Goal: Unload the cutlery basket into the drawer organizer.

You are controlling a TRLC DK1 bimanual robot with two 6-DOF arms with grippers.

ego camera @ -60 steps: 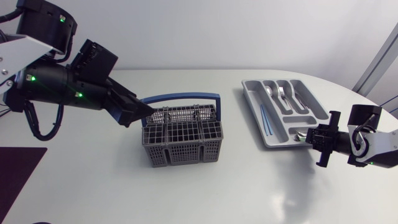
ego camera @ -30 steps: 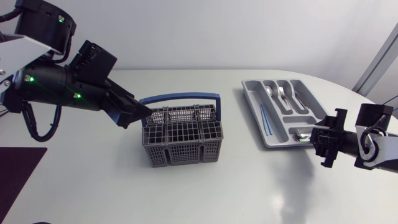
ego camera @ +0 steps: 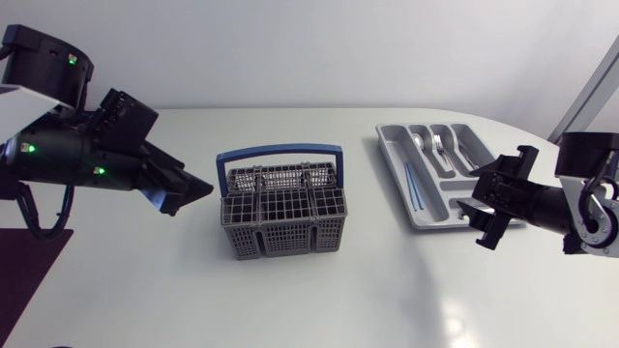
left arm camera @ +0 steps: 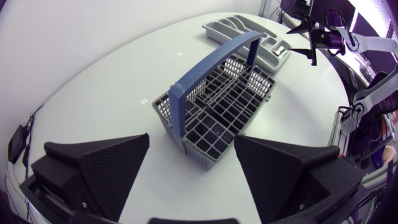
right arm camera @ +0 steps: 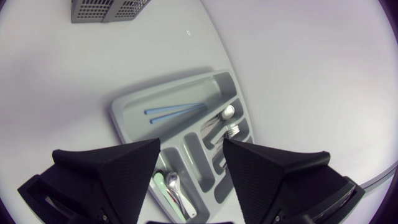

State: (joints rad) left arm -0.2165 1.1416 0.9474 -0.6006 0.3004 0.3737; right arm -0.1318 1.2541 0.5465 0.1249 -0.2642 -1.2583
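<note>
Change: the left gripper is drawing back from the blue handle of the cutlery basket, near which its tips were hovering a second ago. Over on the right, the right gripper is rising up out of the drawer organizer.
Left gripper: is hanging beside the basket's left end, clear of it. Its fingers are standing wide apart, with the basket lying ahead of them.
Cutlery basket: is sitting upright on the white table near the middle, a grey mesh box with its handle raised.
Drawer organizer: is lying well to the basket's right. It is holding two blue sticks in its long compartment, forks and spoons in the far slots and a spoon in the near end slot.
Right gripper: is hovering over the organizer's near end, its fingers spread wide and clasping nothing.
</note>
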